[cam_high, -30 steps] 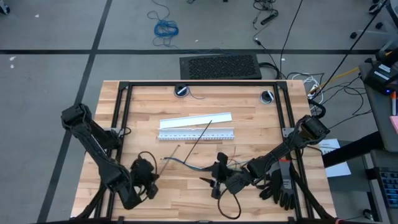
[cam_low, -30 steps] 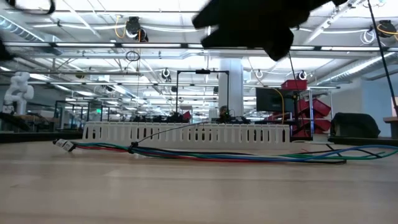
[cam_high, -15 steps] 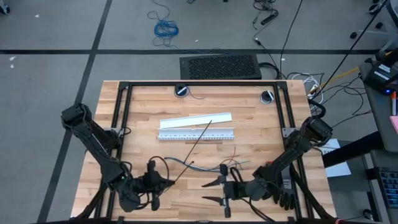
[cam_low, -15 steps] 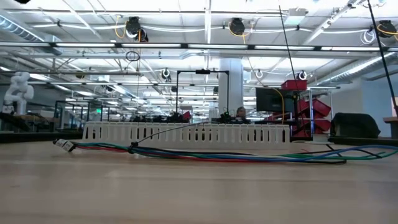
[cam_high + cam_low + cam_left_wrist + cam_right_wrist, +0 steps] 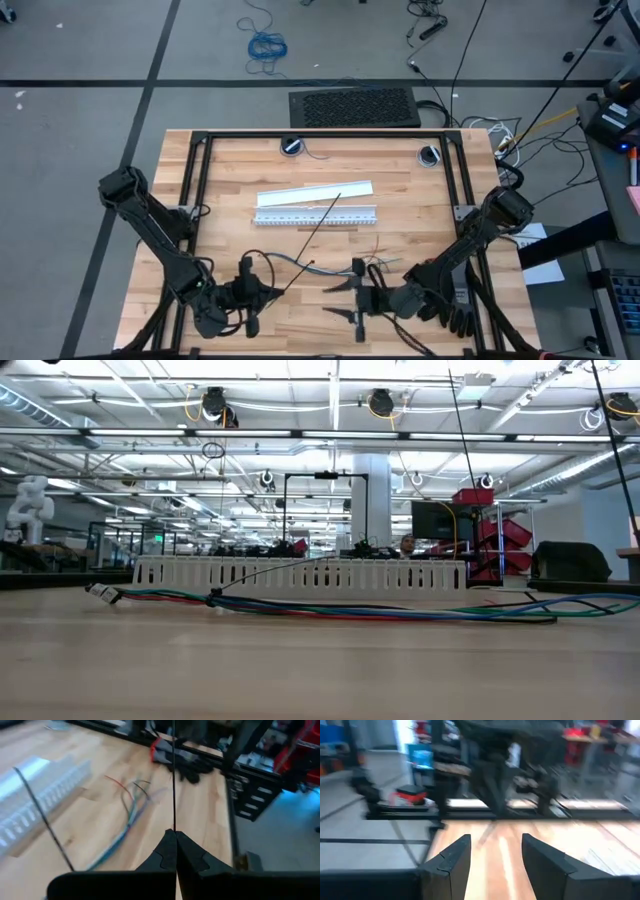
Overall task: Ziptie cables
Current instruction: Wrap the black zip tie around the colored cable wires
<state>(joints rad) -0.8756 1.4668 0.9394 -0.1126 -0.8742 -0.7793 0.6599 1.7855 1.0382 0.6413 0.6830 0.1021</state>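
Observation:
The cables (image 5: 335, 266), thin blue, green, red and grey wires, lie loose on the wooden table; the low view shows the cables (image 5: 350, 610) flat in front of the white slotted strip (image 5: 300, 573). My left gripper (image 5: 266, 297), near the front left, is shut on one black ziptie (image 5: 173, 775). A second ziptie (image 5: 322, 222) lies slanting, its far end on the white strips. My right gripper (image 5: 338, 302) stands open near the front edge, right of the left one, with nothing between its fingers (image 5: 451, 860). My left gripper pinches the ziptie a little in from its near end (image 5: 173, 827), between its two shut fingertips. The strip runs at a slant across the fingers' line, toward the table's far right. It is lifted clear of the table, above the cables' left end.
A flat white strip (image 5: 315, 192) lies just beyond the slotted strip (image 5: 315, 215). A black and red glove (image 5: 455, 308) sits at the front right. A black frame (image 5: 325, 134) borders the table's far part. Bare wood lies between the grippers.
My left gripper has turned from pointing downward to nearly level, pointing toward the table's right, carrying the ziptie along. My right gripper has risen out of the low view, tipped level and drawn back a little toward the near edge. The cables have stayed in place.

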